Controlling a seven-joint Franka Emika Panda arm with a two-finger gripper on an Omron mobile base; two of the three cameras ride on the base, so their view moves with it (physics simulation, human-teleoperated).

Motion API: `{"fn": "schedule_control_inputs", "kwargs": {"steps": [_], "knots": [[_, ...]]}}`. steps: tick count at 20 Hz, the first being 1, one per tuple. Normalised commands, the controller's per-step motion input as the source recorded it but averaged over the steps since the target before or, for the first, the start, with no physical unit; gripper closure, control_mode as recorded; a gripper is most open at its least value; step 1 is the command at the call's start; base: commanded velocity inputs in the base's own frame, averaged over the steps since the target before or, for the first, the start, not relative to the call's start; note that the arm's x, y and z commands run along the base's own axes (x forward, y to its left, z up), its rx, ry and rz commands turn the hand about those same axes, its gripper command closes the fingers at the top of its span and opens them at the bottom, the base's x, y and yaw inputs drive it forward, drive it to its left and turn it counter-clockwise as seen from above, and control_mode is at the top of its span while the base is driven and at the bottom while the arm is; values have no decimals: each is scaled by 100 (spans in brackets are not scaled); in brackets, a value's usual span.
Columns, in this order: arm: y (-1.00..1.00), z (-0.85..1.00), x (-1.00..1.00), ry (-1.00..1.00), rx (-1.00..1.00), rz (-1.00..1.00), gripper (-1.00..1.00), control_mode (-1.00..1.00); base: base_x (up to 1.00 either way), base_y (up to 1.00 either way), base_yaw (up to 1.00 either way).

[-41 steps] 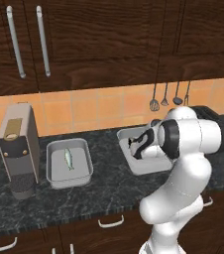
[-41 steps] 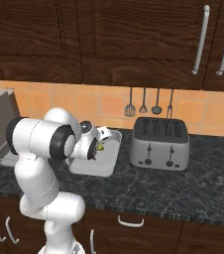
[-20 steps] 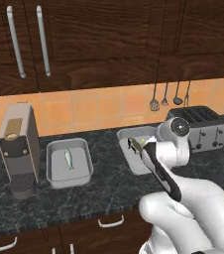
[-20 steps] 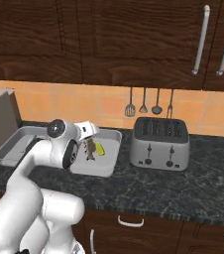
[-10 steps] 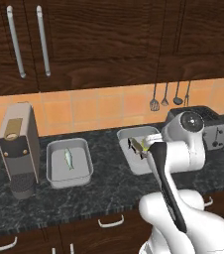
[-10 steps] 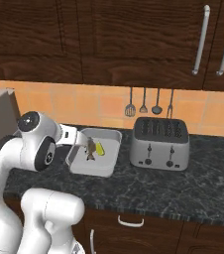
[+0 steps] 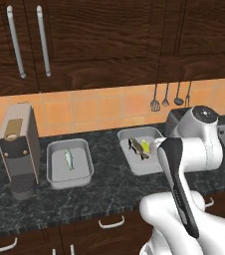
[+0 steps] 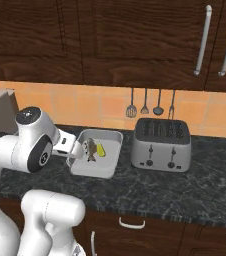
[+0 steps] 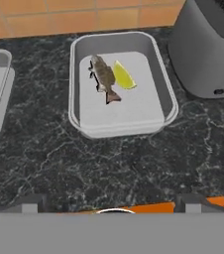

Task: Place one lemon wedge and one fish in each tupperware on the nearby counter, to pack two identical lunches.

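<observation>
Tupperware nearest the toaster, a shallow light-grey rectangular tray with rounded corners (image 9: pixel 121 116), lies on the black-grey speckled stone worktop (image 9: pixel 109 168) and holds one brown fish (image 9: pixel 103 78) with a yellow lemon wedge (image 9: pixel 123 76) just beside it. Its twin light-grey tray (image 7: pixel 69 174) sits further along the worktop, near the tall grey coffee machine (image 7: pixel 19 149), and contains a pale silver fish (image 7: pixel 69 158). Gripper (image 9: pixel 113 202) hangs above bare worktop in front of the first tray, jaws spread wide apart and holding nothing; a silver four-slot toaster (image 8: pixel 161 145) stands beside that tray.
</observation>
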Motion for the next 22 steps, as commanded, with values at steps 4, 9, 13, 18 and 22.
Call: {"fn": "schedule_control_inputs", "kwargs": {"steps": [4,9,13,18,22], "knots": [[0,-27,-1,0,0,5,-100,100,-29,-5,3],[0,0,0,0,0,0,-100,100,-84,-77,0],[0,0,0,0,0,0,-100,100,-68,-100,-1],[0,0,0,0,0,0,-100,100,-55,-100,0],[0,0,0,0,0,0,-100,100,-34,-100,0]]}}
